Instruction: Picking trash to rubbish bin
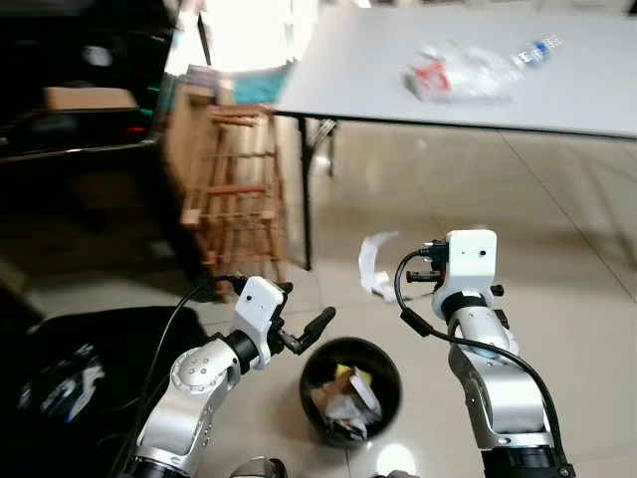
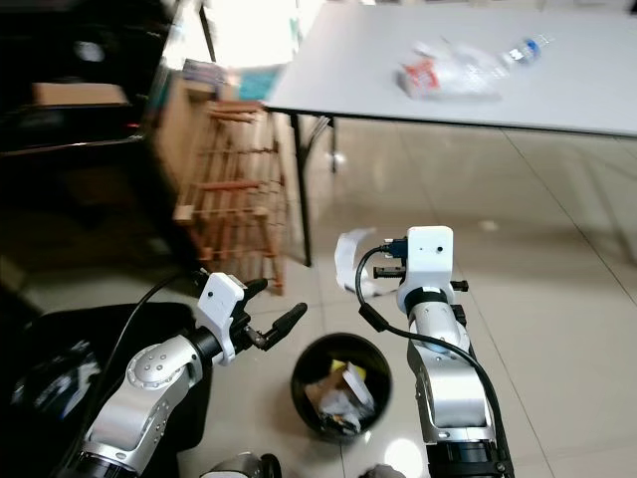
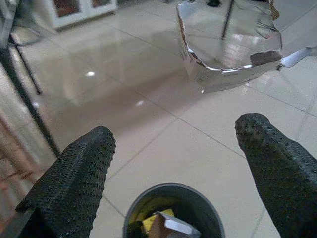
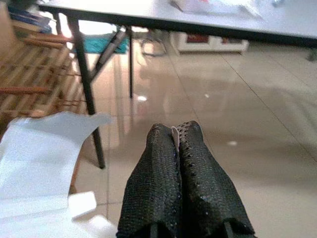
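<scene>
A round black rubbish bin (image 1: 311, 369) stands on the tiled floor between my arms, with paper and wrappers inside. My left gripper (image 1: 308, 305) hovers open just left of and above its rim; in the left wrist view its fingers (image 3: 74, 173) spread wide over the bin (image 3: 148, 198). My right gripper (image 4: 177, 130) is raised beyond the bin, shut on a torn white wrapper (image 1: 375, 263) that hangs to its left. The same wrapper (image 3: 223, 44) shows silvery from the left wrist. More trash lies on the white table (image 1: 358, 70): a red-and-white packet (image 1: 429, 80) and a plastic bottle (image 1: 532, 52).
A wooden slatted rack (image 1: 234, 194) leans against furniture at the left, beside the table's dark leg (image 1: 306, 209). A black bag (image 1: 109, 349) with something crumpled in it lies on the floor at my left. Open tiled floor stretches to the right.
</scene>
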You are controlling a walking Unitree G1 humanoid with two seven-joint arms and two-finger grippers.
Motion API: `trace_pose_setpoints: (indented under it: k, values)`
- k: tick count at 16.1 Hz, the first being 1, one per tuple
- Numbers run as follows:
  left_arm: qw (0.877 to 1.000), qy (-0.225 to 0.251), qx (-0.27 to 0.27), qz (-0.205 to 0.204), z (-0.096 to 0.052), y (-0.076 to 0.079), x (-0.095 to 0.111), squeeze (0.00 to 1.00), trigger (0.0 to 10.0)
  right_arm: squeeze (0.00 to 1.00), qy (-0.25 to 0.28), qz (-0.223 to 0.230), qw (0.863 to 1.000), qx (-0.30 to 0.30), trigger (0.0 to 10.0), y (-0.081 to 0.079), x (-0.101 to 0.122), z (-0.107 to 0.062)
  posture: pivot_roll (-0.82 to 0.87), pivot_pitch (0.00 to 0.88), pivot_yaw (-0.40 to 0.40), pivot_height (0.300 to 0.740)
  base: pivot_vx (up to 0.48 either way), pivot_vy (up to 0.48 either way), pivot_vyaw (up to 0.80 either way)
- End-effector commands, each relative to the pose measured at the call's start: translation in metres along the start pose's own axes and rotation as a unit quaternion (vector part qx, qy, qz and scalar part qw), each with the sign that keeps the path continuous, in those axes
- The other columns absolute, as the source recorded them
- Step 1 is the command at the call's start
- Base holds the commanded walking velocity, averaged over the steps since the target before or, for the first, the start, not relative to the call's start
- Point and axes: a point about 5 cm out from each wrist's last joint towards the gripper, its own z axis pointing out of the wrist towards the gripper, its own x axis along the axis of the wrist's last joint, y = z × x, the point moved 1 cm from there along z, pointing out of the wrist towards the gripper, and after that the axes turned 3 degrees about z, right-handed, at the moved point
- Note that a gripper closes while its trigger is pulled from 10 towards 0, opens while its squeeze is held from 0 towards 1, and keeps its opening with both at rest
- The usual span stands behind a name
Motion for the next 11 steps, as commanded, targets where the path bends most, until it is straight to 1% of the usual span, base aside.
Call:
trace_pose_setpoints:
  k: [1,9,10,11]
  values:
    - [1.0,-0.004,-0.008,0.006,-0.0001,0.0009,0.0003,0.0,10.0,0.0,-0.007,0.006,1.0,-0.001,0.0,0.0006,-0.0027,-0.0009,-0.01,0.115,0.051,0.74,0.0,0.0,-0.8]
    - [1.0,-0.011,-0.009,0.015,0.0013,0.0014,-0.0015,0.0,10.0,0.0,-0.005,0.01,1.0,0.0,0.0,-0.0003,-0.0028,0.0007,0.0,0.11,0.05,0.74,0.0,0.0,-0.78]
    - [1.0,-0.013,-0.007,0.014,0.0014,0.0003,-0.0025,0.0,10.0,0.0,-0.003,0.006,1.0,0.003,0.0,-0.0012,-0.0025,0.0006,0.0,0.109,0.05,0.74,0.0,0.0,0.0]
    - [1.0,-0.015,-0.011,0.004,0.0013,0.0004,-0.0035,0.0,10.0,0.0,-0.004,0.007,1.0,0.004,0.0,-0.0017,-0.0028,0.0005,0.0,0.109,0.049,0.74,0.0,0.0,0.0]
